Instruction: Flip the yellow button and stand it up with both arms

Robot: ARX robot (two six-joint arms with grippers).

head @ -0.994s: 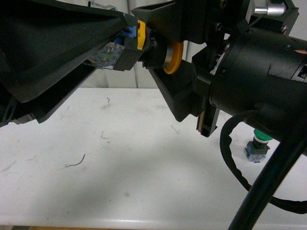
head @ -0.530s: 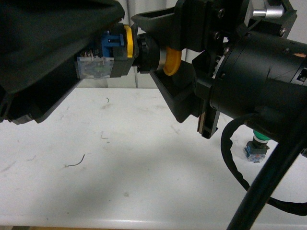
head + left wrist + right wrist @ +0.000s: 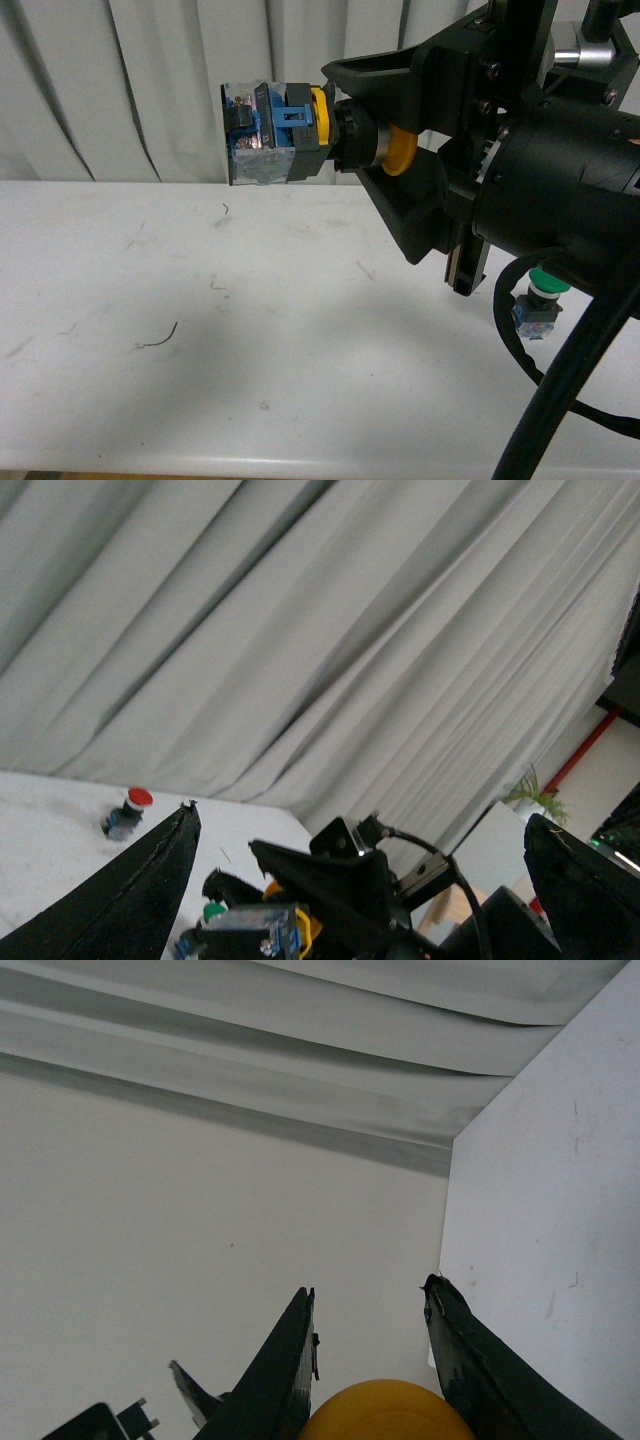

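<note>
White table (image 3: 200, 400) across the shot, pale curtain (image 3: 120, 90) hanging behind its far edge; the right arm (image 3: 570, 190) fills the right side of the front view, bulky and black, with a thick cable looping down toward the near right corner; its right gripper (image 3: 347, 122) is pinching the yellow button (image 3: 300, 130) by the cap end, one finger above and one below, and the right wrist view shows the yellow dome sitting between the two fingers; the button is up in the air, clear of the table, seen against the curtain above the far edge; it lies on its side, cap toward the gripper, blue-grey base pointing out to the robot's left; over on the left wrist view, the left gripper (image 3: 360, 815) is spread wide, holding nothing, a black finger at each side of the picture and the held button visible between them further off; a green button (image 3: 540, 295) stands upright near the right edge of the table, partly behind the cable; a red button (image 3: 128, 813) stands upright on the table in the left wrist view
</note>
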